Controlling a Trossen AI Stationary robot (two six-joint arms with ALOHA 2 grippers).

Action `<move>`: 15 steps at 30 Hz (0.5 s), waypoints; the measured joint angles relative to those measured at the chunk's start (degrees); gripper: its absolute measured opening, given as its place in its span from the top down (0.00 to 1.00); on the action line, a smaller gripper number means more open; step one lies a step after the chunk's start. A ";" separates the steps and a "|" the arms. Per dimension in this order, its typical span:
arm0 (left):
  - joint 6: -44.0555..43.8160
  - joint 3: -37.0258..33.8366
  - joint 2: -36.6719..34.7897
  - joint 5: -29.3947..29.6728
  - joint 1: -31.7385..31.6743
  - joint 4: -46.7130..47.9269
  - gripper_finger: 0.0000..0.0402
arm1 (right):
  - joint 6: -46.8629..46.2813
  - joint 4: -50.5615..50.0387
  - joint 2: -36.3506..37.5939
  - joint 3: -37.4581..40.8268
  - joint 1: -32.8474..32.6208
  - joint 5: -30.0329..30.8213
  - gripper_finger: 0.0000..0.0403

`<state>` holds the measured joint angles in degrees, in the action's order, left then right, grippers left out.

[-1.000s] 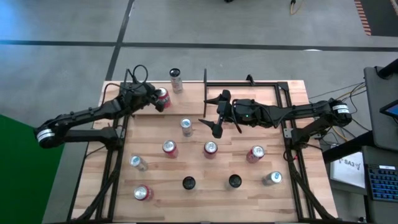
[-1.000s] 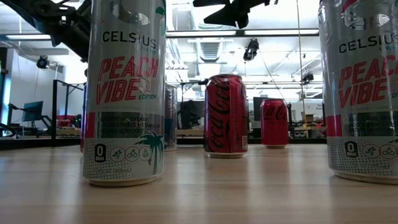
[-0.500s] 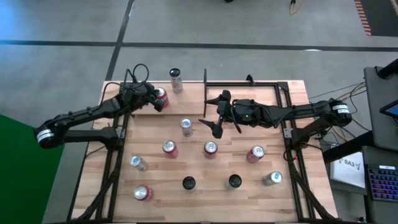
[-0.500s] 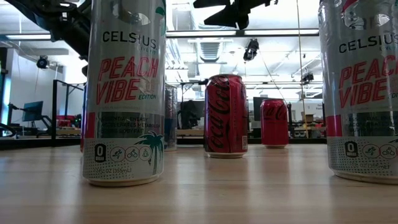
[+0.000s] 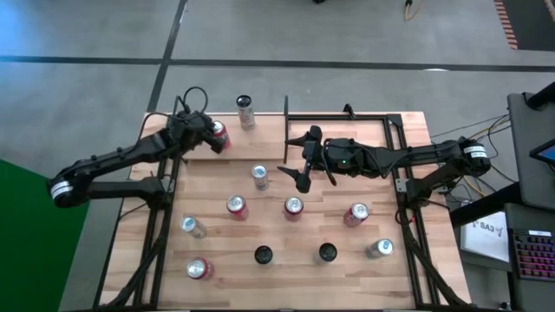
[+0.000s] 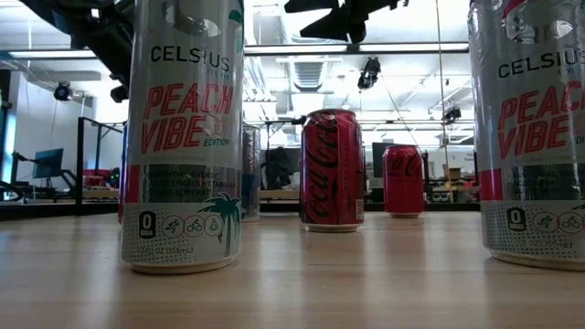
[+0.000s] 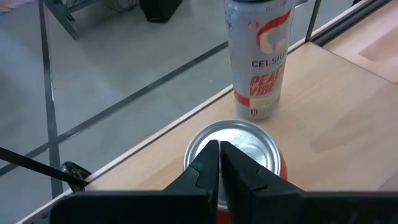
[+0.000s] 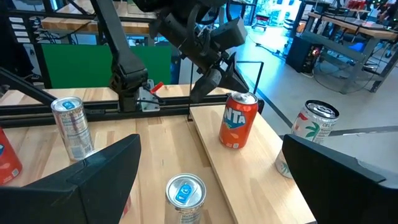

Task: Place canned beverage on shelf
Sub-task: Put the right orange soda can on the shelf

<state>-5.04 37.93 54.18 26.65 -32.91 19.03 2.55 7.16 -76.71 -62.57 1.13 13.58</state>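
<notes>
From above, the left gripper point(image 5: 212, 135) sits at the table's back left, right over a red-orange can point(image 5: 219, 137), with a slim silver can point(image 5: 245, 111) standing just behind it. The shelf point(image 5: 373, 130), pale wood framed by thin black rods, lies at the back left. The right gripper point(image 5: 294, 159) hangs by the shelf's right end with its fingers spread wide and nothing between them. Other cans are scattered over the front of the table. At table height, two tall Celsius cans point(image 6: 183, 137) fill the foreground, with a dark red cola can point(image 6: 332, 169) between them farther back — both arms are only dark shapes at the top. In the left wrist view, the fingers point(image 7: 208, 165) are pressed together just above the can's silver lid; I cannot tell whether they touch it. In the right wrist view, that arm's own fingers point(image 8: 93, 177) stand far apart — beyond them the left gripper's tips point down at the orange can's top.
</notes>
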 joint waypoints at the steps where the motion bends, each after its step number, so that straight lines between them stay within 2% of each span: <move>1: 0.00 0.24 -0.10 -0.02 0.00 0.41 1.00 | 0.00 -0.02 0.00 0.00 0.00 0.01 0.05; 9: 0.00 0.92 -1.26 -1.34 0.11 1.43 1.00 | 0.00 -0.51 0.00 0.00 0.00 0.01 0.05; 15: -0.01 1.90 -1.87 -11.11 0.23 1.18 1.00 | 0.00 -0.51 0.00 0.00 0.00 0.02 0.05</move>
<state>-5.05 39.83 52.31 15.54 -32.68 20.20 2.55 6.66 -76.71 -62.57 1.13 13.60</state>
